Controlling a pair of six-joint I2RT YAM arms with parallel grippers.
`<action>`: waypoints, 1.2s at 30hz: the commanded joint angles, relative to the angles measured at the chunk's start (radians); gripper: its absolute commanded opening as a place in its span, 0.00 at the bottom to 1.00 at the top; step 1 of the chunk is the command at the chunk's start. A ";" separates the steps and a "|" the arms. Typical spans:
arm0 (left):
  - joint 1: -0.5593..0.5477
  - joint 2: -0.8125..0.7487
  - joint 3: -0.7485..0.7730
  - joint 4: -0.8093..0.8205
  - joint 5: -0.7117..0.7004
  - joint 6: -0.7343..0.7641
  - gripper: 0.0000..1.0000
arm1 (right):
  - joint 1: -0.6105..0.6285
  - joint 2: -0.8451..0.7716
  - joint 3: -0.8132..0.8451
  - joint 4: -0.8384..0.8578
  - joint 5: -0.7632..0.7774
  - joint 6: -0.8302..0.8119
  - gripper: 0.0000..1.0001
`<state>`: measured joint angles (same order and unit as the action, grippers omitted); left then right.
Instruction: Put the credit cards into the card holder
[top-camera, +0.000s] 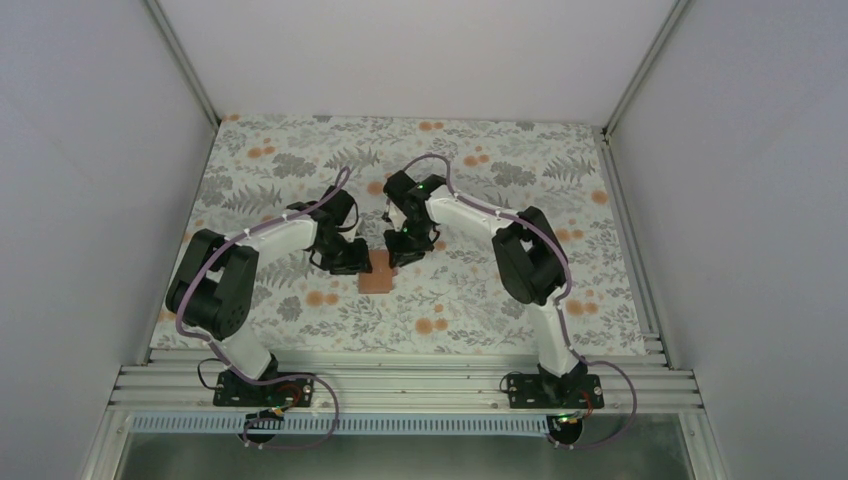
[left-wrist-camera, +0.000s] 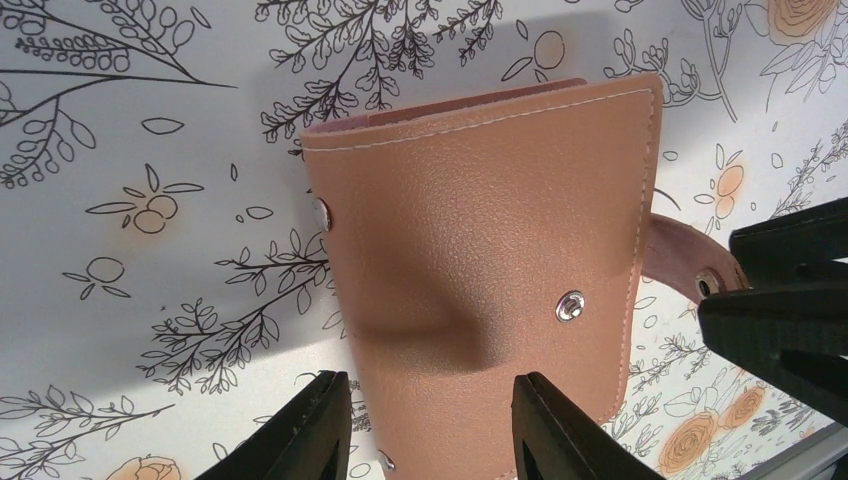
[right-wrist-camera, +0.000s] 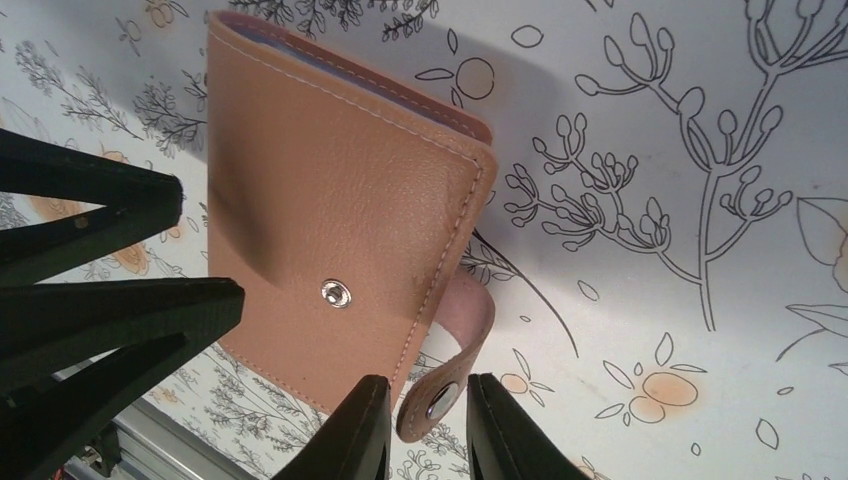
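The card holder (left-wrist-camera: 480, 220) lies folded on the floral tablecloth (left-wrist-camera: 140, 300), its tan face up. Its near end reaches in between the jaws of the left gripper (left-wrist-camera: 430, 385). Those jaws stand half closed on that end: one finger (left-wrist-camera: 300, 430) sits against the holder's side edge and the other finger overlaps its face. Just ahead of that second fingertip a soft shadow falls on the leather. A silver snap stud (left-wrist-camera: 570, 305) sits on the face a little beyond the shadow, toward the right-hand jaw. Along the holder's edge farthest from these jaws a thin pinkish strip (left-wrist-camera: 440, 110) shows; whether it is a card or the lining cannot be told.

From the holder's stitched side the closure strap (right-wrist-camera: 462, 320) curls out unfastened, pink side showing, and runs straight back into the jaws of the right gripper (right-wrist-camera: 428, 385). Those jaws are narrow, with the strap's rounded tip and its snap (right-wrist-camera: 440, 400) between them, and both fingers appear to touch it. The holder's body lies ahead of these jaws and off to their left.

Seen from above, the two grippers point down at the holder from opposite sides, close together, the left jaws at its left edge and the right jaws at its far right corner. The patterned cloth spreads out around them on every side
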<state>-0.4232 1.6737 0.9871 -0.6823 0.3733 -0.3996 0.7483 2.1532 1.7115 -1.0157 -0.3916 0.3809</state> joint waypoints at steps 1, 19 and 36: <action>-0.003 -0.019 -0.004 -0.001 -0.010 0.019 0.41 | 0.016 0.019 0.032 -0.020 0.017 0.004 0.20; -0.003 -0.003 -0.013 0.015 -0.006 0.022 0.41 | 0.019 0.020 0.054 0.012 -0.074 0.023 0.04; -0.007 0.014 -0.032 0.032 0.007 0.027 0.41 | 0.033 0.110 0.114 0.033 -0.139 0.046 0.04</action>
<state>-0.4240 1.6760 0.9756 -0.6712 0.3710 -0.3920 0.7639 2.2417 1.7901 -0.9981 -0.5034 0.4145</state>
